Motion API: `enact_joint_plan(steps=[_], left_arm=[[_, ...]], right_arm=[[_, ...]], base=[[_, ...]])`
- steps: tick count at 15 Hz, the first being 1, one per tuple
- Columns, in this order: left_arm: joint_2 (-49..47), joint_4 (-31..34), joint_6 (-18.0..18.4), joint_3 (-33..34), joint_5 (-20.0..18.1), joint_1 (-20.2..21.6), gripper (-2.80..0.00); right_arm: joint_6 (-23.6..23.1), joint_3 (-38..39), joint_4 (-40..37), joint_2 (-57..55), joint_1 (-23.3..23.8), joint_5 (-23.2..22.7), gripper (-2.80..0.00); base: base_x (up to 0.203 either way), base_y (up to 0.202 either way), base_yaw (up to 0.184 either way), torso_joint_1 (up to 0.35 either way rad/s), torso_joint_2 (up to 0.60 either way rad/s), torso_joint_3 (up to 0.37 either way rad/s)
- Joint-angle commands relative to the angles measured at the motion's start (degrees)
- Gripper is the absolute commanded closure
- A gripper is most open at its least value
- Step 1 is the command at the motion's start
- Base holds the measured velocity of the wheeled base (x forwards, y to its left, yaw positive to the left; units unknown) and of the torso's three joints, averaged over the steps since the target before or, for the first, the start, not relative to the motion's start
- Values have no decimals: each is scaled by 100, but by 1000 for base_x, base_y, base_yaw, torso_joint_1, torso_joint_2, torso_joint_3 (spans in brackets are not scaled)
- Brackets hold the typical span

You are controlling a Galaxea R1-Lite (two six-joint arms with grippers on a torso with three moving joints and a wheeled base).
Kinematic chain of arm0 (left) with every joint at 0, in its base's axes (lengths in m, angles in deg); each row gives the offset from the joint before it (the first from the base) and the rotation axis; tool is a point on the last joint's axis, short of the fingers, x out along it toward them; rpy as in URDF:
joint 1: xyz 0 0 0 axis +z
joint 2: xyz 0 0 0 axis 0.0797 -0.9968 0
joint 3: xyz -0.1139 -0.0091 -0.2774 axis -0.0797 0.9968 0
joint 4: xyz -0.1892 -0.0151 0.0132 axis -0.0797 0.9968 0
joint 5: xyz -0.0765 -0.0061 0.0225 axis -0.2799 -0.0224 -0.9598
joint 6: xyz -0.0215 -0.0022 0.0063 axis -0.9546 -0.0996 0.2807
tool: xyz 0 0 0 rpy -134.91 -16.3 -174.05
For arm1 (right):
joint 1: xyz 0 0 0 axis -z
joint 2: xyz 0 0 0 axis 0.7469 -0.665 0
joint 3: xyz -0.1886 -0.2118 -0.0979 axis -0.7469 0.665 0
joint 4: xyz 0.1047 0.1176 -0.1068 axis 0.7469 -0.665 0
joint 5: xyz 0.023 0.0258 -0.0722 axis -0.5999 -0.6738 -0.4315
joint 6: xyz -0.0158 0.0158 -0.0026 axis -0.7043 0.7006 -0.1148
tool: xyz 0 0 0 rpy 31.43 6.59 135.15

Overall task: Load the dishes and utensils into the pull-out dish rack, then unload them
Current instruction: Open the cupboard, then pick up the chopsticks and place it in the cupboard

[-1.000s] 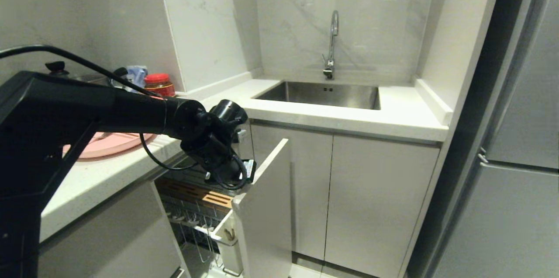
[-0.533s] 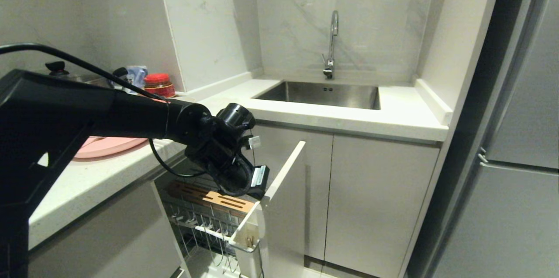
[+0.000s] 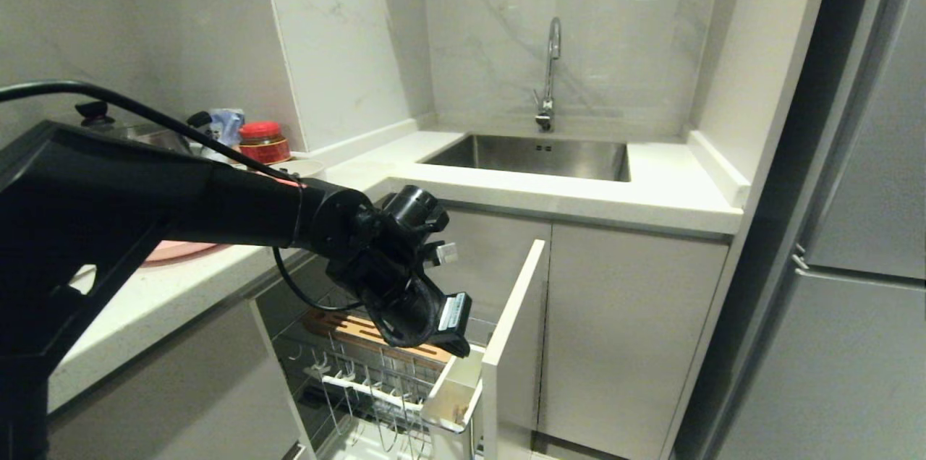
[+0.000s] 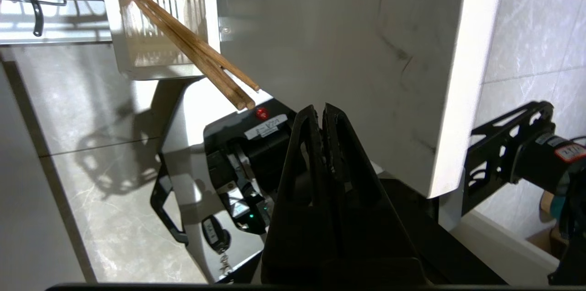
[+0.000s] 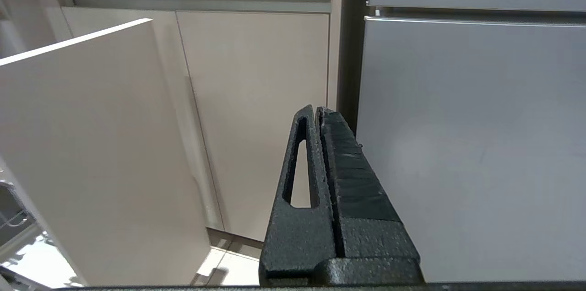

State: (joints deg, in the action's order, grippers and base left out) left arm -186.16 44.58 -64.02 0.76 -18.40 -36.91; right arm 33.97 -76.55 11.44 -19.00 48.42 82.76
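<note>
The pull-out dish rack (image 3: 376, 335) stands drawn out from under the counter, its white cabinet front (image 3: 515, 344) at the outer end. A few wooden chopsticks (image 4: 183, 39) lean in its white utensil holder (image 4: 210, 16), which also shows in the head view as a white utensil holder (image 3: 452, 388). My left gripper (image 4: 320, 109) is shut and empty, pointing down just inside the cabinet front (image 4: 366, 53), beside the chopsticks. The pink plate (image 3: 173, 252) lies on the counter, mostly behind my arm. An off-white bowl (image 3: 304, 168) sits further back. My right gripper (image 5: 317, 110) is shut and parked low.
A lidded steel pot (image 3: 108, 124) and a red-lidded jar (image 3: 262, 140) stand at the back of the left counter. The sink (image 3: 535, 156) with its faucet (image 3: 551, 69) is ahead. A grey fridge (image 3: 868, 228) closes the right side. My own base (image 4: 247, 167) is below the rack.
The rack and its cabinet front have slid further out, rightward in the head view. My left gripper has moved the same way with it, staying shut. The right arm is still.
</note>
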Motion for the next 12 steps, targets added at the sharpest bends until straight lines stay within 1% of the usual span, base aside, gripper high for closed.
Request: enact_joint_plan(steps=[1, 5, 8, 12], left_arm=[[6, -22, -75, 53, -5, -213, 0], [-19, -129, -126, 120, -14, -544, 0], [-19, -254, -185, 114, -14, -683, 0], [-45, -251, -185, 158, -13, -721, 0]], right_arm=[[0, 149, 6, -5, -1, 1, 0], [0, 151, 6, -5, -1, 1, 0], [0, 155, 6, -5, -1, 1, 0], [0, 154, 6, -5, -1, -1, 0]], base=[[0, 0, 0, 0, 0, 0], [0, 0, 0, 0, 0, 0], [0, 0, 0, 0, 0, 0], [0, 0, 0, 0, 0, 0]])
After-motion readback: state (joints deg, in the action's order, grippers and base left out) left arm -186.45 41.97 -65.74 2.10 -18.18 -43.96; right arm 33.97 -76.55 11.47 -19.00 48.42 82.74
